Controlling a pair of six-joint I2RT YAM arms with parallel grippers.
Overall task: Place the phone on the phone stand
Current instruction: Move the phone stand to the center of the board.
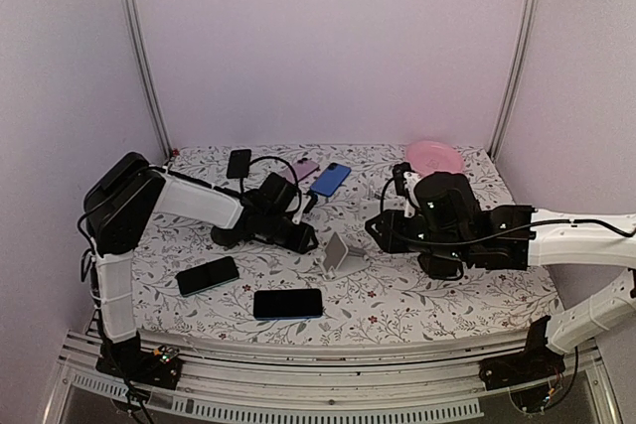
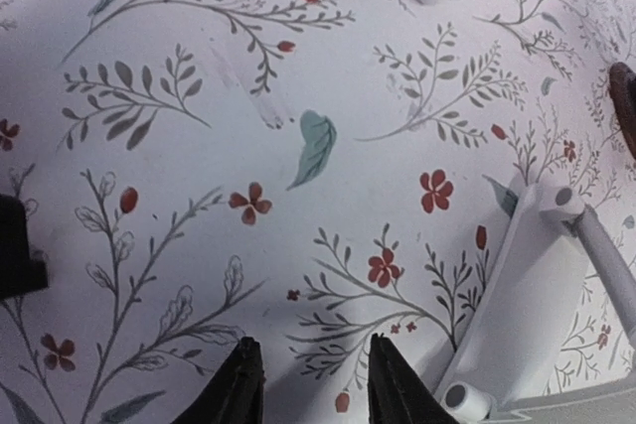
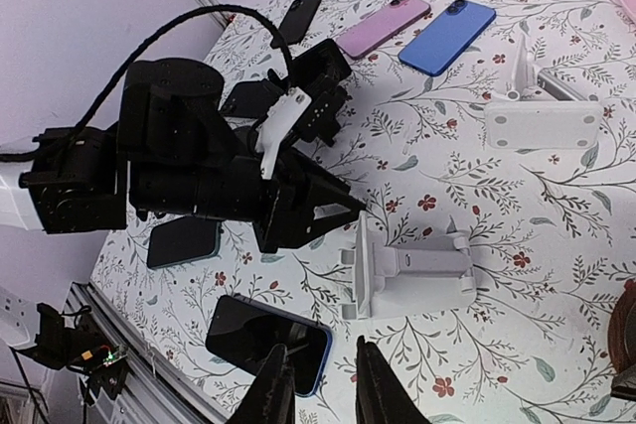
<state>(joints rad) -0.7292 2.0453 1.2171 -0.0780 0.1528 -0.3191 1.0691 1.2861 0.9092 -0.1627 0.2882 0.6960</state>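
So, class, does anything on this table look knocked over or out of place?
Yes. The white phone stand by the left gripper stands upright on the flowered cloth. A second stand near the blue phone lies flat, its base plate showing. No phone rests on either.
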